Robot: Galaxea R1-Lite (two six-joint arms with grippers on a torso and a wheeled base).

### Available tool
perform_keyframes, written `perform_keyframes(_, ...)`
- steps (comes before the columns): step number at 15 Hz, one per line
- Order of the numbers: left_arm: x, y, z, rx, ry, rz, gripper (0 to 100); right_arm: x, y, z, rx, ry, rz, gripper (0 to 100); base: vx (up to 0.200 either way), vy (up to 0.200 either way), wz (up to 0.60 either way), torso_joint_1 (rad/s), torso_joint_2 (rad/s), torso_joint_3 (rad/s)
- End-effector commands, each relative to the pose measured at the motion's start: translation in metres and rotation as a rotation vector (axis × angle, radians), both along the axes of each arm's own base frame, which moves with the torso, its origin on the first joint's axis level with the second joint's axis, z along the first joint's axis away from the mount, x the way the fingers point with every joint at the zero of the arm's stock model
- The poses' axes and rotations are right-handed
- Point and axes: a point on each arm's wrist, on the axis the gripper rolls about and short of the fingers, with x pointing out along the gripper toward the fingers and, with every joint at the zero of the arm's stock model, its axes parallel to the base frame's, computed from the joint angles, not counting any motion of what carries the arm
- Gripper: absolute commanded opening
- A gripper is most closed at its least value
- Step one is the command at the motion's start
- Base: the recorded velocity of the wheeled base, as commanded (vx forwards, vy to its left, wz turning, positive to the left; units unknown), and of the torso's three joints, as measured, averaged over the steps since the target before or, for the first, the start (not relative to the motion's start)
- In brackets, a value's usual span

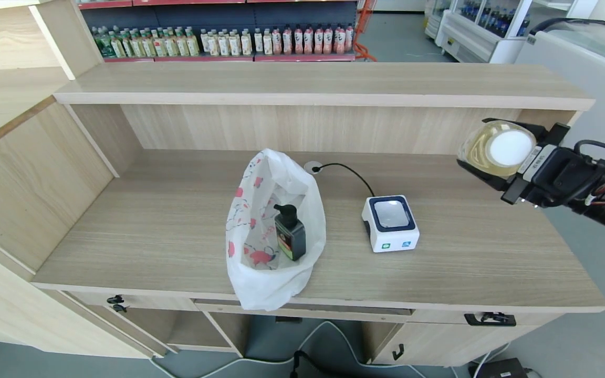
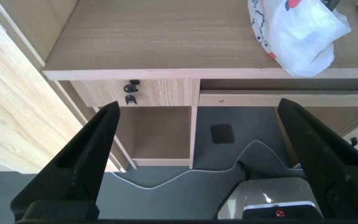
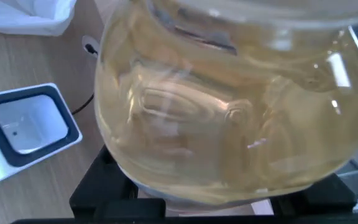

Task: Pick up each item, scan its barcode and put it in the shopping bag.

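Observation:
My right gripper (image 1: 512,157) is shut on a clear bottle (image 1: 483,147) of yellowish liquid with a white cap, held in the air over the counter's right end. Seen from the right wrist, the bottle (image 3: 229,112) sits to the right of the white barcode scanner (image 3: 27,127). The scanner (image 1: 390,223) stands mid-counter, to the right of the white shopping bag (image 1: 260,273) printed with red flowers. A black pump bottle (image 1: 289,233) stands inside the bag. My left gripper (image 2: 197,168) hangs open, holding nothing, below the counter's front edge, with the bag (image 2: 297,34) above it.
The wooden counter (image 1: 465,252) has a raised back ledge (image 1: 323,81) and a side wall on the left. A black cable (image 1: 350,170) runs from the scanner to a hole behind the bag. Keyed drawers (image 1: 116,303) sit under the front edge.

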Motion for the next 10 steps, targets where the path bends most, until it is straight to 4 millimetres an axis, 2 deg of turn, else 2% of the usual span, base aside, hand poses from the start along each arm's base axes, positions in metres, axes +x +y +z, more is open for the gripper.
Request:
perform_keyframes(1,0.0,0.0,0.0,0.0,0.0,0.0,100,0.016,0.002,-0.017,-0.002,0.021,0.004,0,0.0,0.0,0.0,0.0,0.0,0.0)
perform_keyframes(10,0.0,0.0,0.0,0.0,0.0,0.0,100,0.032,0.004,-0.065,-0.009,0.055,0.015,0,0.0,0.0,0.0,0.0,0.0,0.0)
